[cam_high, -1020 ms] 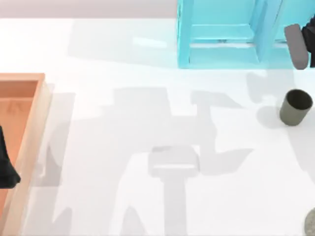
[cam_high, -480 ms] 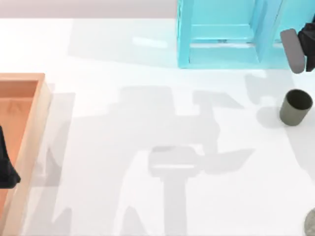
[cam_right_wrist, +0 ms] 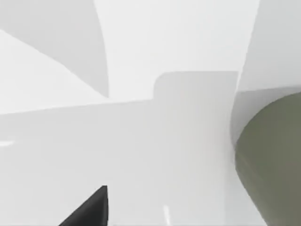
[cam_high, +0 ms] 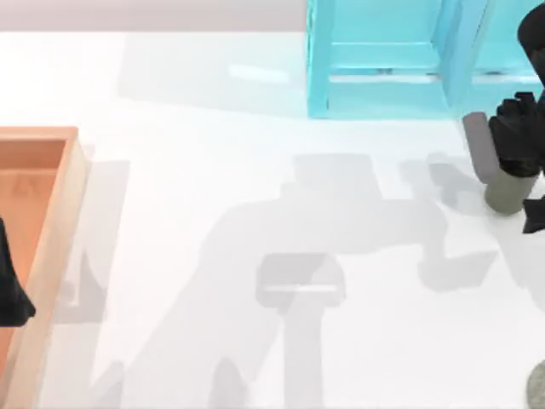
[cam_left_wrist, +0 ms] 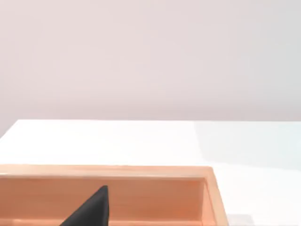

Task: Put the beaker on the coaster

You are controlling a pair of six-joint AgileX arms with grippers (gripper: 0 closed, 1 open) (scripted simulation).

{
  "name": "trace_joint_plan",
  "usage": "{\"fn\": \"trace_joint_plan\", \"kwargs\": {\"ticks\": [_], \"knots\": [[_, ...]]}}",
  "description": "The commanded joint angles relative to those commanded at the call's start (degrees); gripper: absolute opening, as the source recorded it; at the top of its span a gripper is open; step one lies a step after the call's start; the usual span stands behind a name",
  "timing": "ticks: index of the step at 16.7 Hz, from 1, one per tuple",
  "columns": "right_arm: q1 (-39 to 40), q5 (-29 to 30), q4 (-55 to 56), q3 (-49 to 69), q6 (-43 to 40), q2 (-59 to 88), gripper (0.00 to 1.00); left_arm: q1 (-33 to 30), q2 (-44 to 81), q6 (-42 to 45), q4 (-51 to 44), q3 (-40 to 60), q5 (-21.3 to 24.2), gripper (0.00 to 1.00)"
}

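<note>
The beaker (cam_high: 505, 194), a small olive-grey cup, stands upright near the table's right edge. My right gripper (cam_high: 509, 164) hangs directly over it and hides its rim. That gripper is open, with its grey wrist camera just left of the cup. In the right wrist view the beaker (cam_right_wrist: 270, 160) looms close at one side, beside a dark fingertip (cam_right_wrist: 89, 212). The coaster (cam_high: 538, 388) shows as a speckled grey edge at the front right corner. My left gripper (cam_high: 10, 290) is parked at the far left over the wooden tray, open and holding nothing.
A tall blue shelf (cam_high: 387, 60) stands at the back right, just behind the beaker and the right arm. A wooden tray (cam_high: 61, 221) lies along the left edge, its rim (cam_left_wrist: 141, 172) in the left wrist view. White tabletop spreads between them.
My right gripper has come forward and down from beside the blue shelf to just above the beaker, now covering its top. The beaker and left arm have not moved.
</note>
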Motion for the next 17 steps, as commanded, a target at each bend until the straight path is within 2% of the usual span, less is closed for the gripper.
{"fn": "trace_joint_plan", "kwargs": {"ticks": [5, 17], "knots": [[0.0, 0.0, 1.4, -1.3, 0.0, 0.4, 1.00, 0.0, 0.0, 0.0, 0.0, 0.0, 0.0, 1.00], [0.0, 0.0, 1.4, -1.3, 0.0, 0.4, 0.10, 0.0, 0.0, 0.0, 0.0, 0.0, 0.0, 1.00]]}}
